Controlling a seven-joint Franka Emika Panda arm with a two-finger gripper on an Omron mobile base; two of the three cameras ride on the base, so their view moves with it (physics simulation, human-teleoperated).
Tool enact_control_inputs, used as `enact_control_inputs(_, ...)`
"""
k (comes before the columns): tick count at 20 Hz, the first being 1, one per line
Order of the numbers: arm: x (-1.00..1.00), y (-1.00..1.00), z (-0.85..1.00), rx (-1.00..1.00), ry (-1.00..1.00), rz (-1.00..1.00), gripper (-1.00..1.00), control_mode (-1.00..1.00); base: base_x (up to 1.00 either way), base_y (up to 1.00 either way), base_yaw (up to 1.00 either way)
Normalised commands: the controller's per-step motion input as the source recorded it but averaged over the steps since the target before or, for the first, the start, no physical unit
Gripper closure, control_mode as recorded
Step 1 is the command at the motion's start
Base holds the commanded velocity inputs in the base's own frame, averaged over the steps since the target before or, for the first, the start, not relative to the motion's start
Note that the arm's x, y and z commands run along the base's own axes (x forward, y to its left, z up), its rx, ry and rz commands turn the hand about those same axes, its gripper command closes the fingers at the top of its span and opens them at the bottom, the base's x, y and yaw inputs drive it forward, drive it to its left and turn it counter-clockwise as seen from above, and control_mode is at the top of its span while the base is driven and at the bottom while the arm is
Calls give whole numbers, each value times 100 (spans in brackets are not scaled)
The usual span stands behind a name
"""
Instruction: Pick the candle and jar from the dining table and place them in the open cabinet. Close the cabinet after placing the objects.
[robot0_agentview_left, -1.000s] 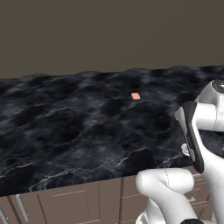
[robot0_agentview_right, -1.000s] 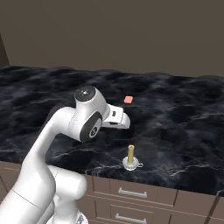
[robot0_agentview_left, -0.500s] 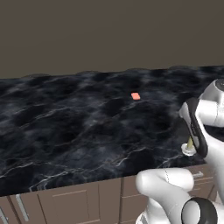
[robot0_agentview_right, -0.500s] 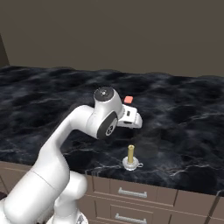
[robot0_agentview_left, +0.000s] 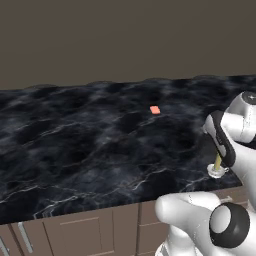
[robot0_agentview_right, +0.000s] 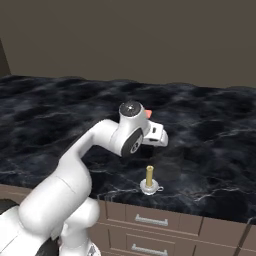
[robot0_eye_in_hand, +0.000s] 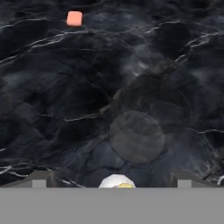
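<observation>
Swinging right since a second ago, arm now puts gripper (robot0_eye_in_hand: 112, 181) higher than the candle (robot0_agentview_right: 149, 181) but behind it, fingers spread wide, nothing held. Salmon-orange piece (robot0_agentview_left: 155, 110) lies farther back, to the left. Candle stands upright near the dining table (robot0_agentview_left: 75, 145) front edge, right side.

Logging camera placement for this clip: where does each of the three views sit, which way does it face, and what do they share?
Left base view: behind the arm's left, facing forward-down over the dining table; arm at lower right.
Right base view: behind the arm's right, same table; arm from lower left.
Hand view: on the hand, looking down; open gripper fingertips at the bottom.
Shared: the candle and the salmon-orange piece.
</observation>
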Motion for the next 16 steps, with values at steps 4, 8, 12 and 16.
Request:
enact_control_inputs(4,42,-10,-24,1,4,0,-100,-100,0,0,0)
enact_control_inputs(8,34,-10,-24,0,4,0,-100,-100,0,0,0)
enact_control_inputs(12,28,-15,-23,0,3,0,-100,-100,0,0,0)
enact_control_inputs(16,31,-18,-25,0,4,0,-100,-100,0,0,0)
